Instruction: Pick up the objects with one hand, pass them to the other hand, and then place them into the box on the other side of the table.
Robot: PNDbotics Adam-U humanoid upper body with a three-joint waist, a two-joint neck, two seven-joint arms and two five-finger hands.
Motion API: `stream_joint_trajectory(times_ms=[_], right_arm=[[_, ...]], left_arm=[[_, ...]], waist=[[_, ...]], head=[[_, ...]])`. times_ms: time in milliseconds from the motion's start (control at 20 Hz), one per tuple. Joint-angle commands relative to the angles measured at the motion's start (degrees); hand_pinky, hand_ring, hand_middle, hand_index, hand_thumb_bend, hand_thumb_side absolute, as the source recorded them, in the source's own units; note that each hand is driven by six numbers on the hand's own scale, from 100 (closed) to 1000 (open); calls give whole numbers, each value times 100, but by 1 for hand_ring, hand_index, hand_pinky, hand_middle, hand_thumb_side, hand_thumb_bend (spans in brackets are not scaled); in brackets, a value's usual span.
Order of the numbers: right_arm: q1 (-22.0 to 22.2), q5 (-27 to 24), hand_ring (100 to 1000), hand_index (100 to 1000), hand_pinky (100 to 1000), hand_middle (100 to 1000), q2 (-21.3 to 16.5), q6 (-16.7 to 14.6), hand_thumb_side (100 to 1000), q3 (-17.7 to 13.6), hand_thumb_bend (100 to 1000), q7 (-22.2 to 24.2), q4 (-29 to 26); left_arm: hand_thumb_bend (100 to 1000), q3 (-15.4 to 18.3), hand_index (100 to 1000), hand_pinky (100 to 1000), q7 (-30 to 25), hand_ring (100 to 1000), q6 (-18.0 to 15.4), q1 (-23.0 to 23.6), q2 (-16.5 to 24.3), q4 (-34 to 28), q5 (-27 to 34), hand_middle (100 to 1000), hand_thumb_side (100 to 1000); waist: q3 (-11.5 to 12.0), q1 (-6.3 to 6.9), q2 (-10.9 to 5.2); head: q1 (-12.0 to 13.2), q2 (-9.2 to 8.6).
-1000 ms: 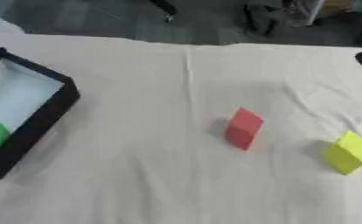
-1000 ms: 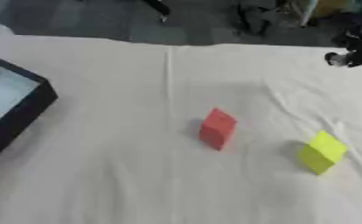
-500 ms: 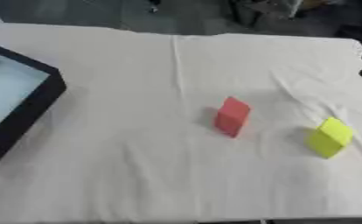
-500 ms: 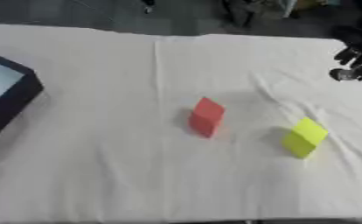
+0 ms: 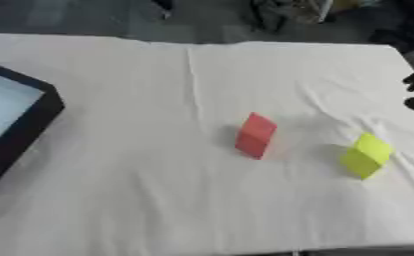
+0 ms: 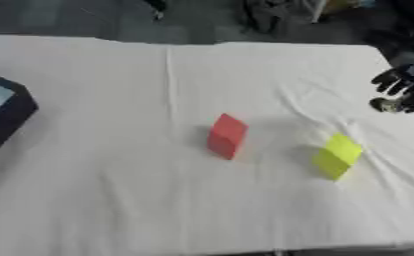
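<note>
Still early, we judge: in the left eye view our red block (image 5: 255, 135) and yellow block (image 5: 365, 155) both lie on the white cloth (image 5: 140, 190), well apart from the black box (image 5: 22, 132) at the left edge, so pickup, handover and placing all remain. Turning to the right eye view, we see more of our right hand (image 6: 401, 92), fingers spread, holding nothing, beyond the yellow block. Our left hand shows nowhere.

two blocks (image 5: 255, 135) (image 5: 365, 155) side by side mid-table, box (image 5: 24, 131) at far left edge
</note>
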Motion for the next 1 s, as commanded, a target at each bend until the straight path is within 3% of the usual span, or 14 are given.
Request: stream_joint_trajectory(times_ms=[50, 500, 800, 1000], right_arm=[[125, -104, 870, 930, 904, 829, -91, -14, 436, -139, 233, -38, -137], [256, -350, 858, 919, 910, 810, -200, -205, 486, 116, 232, 93, -156], [291, -598, 847, 947, 919, 791, -367, -317, 494, 295, 230, -133, -420], [341, -720, 860, 951, 926, 806, -460, -347, 515, 397, 226, -23, -440]], left_arm=[[147, 43, 819, 754, 38, 909, 19, -49, 170, -78, -26, 871, 652], [143, 34, 808, 752, 91, 900, 78, -71, 201, -84, -4, 858, 651], [141, 30, 805, 751, 107, 898, 109, -50, 278, -77, -11, 853, 650], [141, 47, 803, 751, 133, 896, 116, -32, 317, -82, -19, 851, 648]], waist=[[-15, -48, -80], [1, -54, -19], [-42, -88, 18], [-65, -112, 33]], head=[[-32, -54], [-116, -80], [48, -90], [96, -109]])
